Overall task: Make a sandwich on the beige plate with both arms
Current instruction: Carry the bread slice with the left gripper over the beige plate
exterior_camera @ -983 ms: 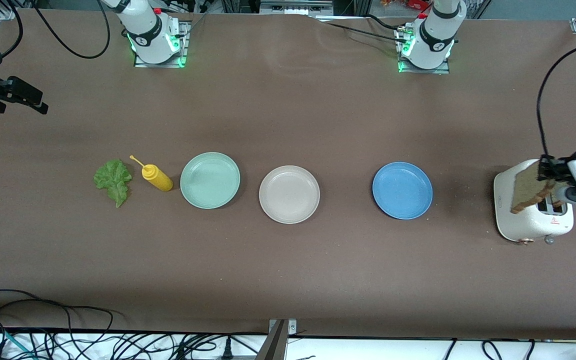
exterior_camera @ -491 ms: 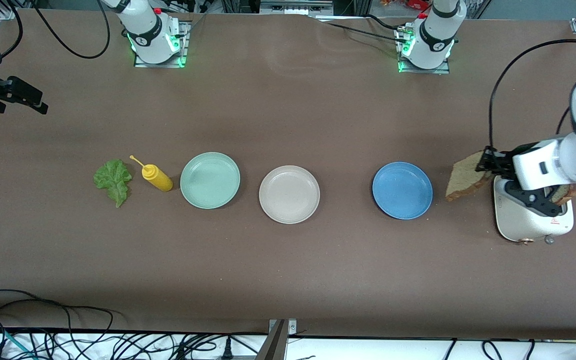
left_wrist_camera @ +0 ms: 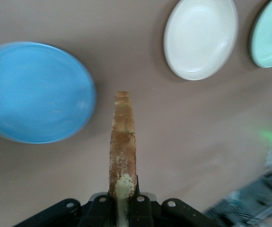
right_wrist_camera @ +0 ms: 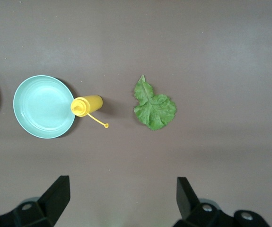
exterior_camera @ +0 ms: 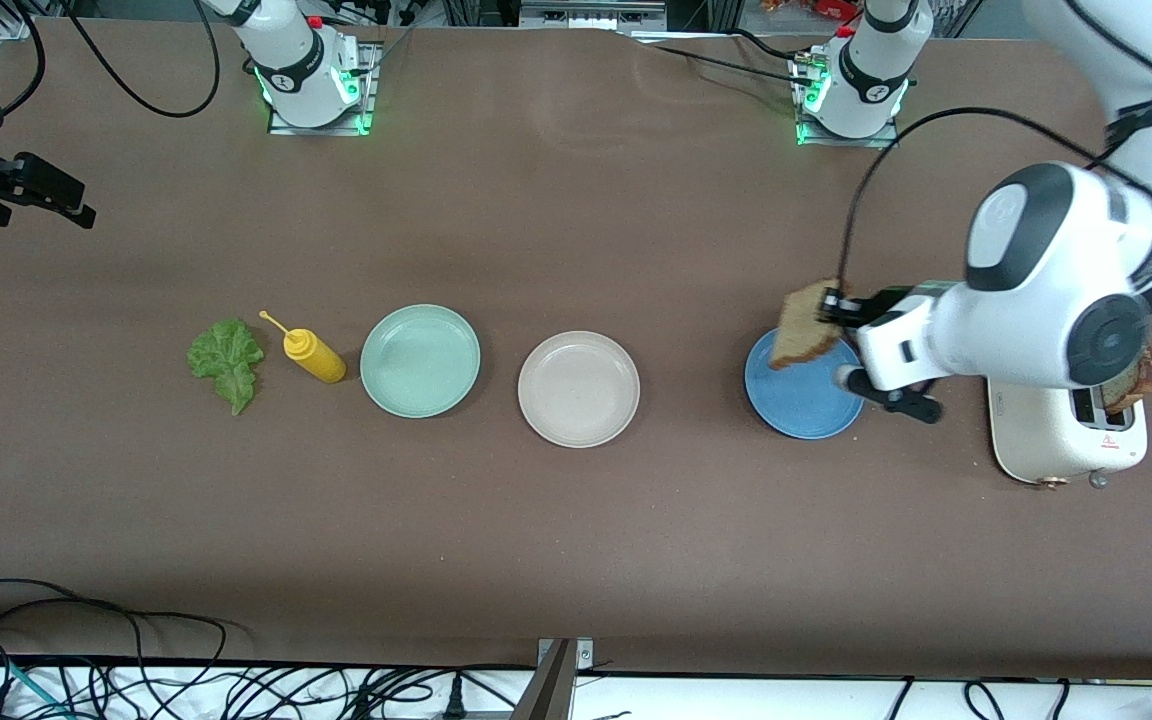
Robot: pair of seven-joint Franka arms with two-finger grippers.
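Left gripper point(exterior_camera: 833, 303) over blue plate point(exterior_camera: 804, 400), fingers pinching bread point(exterior_camera: 802, 325); right gripper point(right_wrist_camera: 121, 196) waiting, fingers spread; toaster point(exterior_camera: 1051, 440) label unreadable.

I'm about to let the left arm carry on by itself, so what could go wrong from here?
The left gripper pinches the brown bread slice by one edge only; it could slip or tear. It is over the round blue plate, so a drop lands there, not on the round beige plate. The open right gripper waits above bare table.
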